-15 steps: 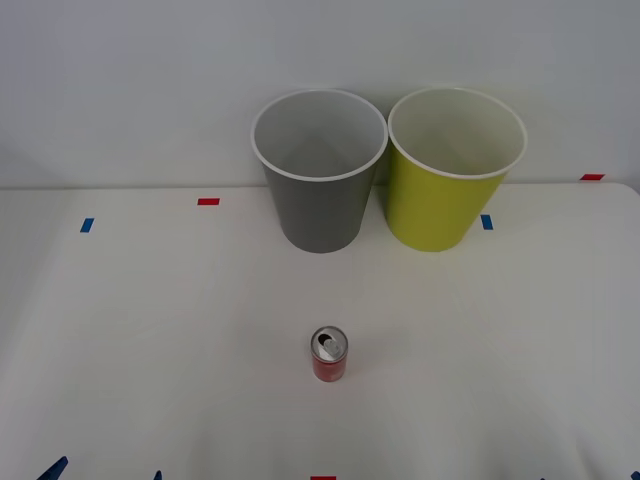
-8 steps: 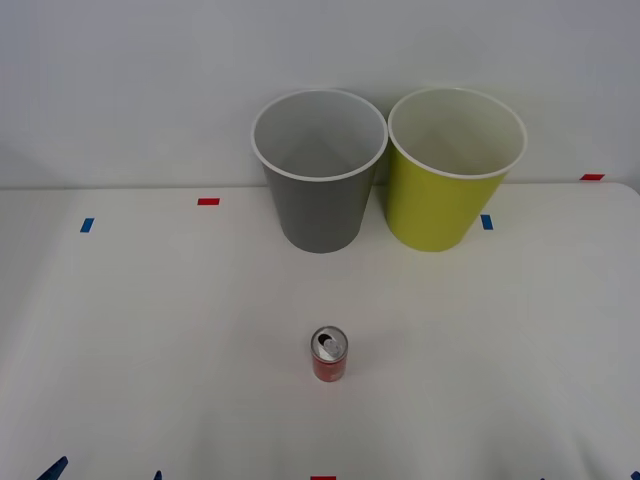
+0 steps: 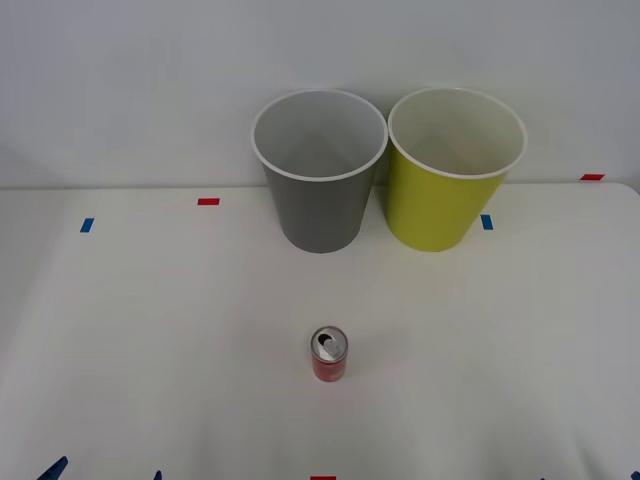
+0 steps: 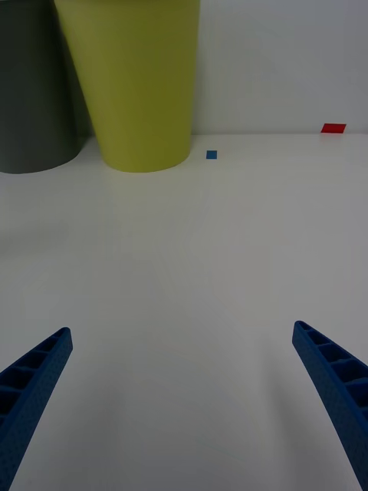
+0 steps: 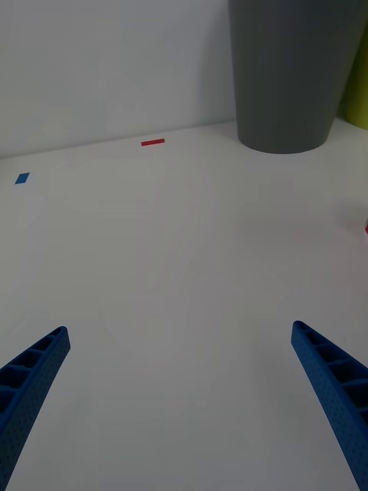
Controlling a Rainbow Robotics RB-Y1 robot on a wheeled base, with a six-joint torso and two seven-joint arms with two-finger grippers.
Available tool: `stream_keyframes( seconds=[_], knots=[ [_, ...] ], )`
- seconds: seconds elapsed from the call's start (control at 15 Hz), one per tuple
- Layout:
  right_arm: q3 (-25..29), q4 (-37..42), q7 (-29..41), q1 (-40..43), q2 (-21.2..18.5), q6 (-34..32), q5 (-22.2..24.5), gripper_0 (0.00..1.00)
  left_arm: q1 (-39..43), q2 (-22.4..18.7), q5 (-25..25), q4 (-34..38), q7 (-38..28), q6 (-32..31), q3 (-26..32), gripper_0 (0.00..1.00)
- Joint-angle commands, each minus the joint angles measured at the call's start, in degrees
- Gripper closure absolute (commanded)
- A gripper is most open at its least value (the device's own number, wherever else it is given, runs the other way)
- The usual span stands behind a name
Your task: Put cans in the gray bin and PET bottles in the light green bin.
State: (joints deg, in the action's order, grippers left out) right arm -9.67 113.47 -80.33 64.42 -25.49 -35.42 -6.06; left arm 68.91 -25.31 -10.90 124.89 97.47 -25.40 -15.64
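Front view: the red can (image 3: pixel 328 354) stands upright on the white bench (image 3: pixel 150 330), well short of the gray bin (image 3: pixel 320 175) and the light green bin (image 3: pixel 452 175), which stand side by side at the back.

Right wrist view: the right pincer (image 4: pixel 184 399) hangs low over bare bench, fingers wide apart, empty.

Left wrist view: the left pincer (image 5: pixel 184 399) is likewise spread and empty.

Judging by this, the reach has not begun; one pincer must straddle the can, clamp, and lift it to the gray bin
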Motion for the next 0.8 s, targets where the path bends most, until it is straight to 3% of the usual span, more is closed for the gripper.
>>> stream_keyframes(
  seconds=[0.07, 0.6, 0.8],
  knots=[
    [0.0, 0.0, 0.0, 0.0, 0.0, 0.0, 0.0, 0.00, 0.0, 0.0, 0.0, 0.0, 0.0, 0.0, 0.0, 0.00],
    [-1.6, -3.3, -0.1, -2.9, 1.7, 0.9, -0.3, 0.00, 0.0, 0.0, 0.0, 0.0, 0.0, 0.0, 0.0, 0.00],
    [-4.2, -3.3, -0.8, -3.3, -1.0, -1.8, 0.1, 0.00, 0.0, 0.0, 0.0, 0.0, 0.0, 0.0, 0.0, 0.00]
  ],
)
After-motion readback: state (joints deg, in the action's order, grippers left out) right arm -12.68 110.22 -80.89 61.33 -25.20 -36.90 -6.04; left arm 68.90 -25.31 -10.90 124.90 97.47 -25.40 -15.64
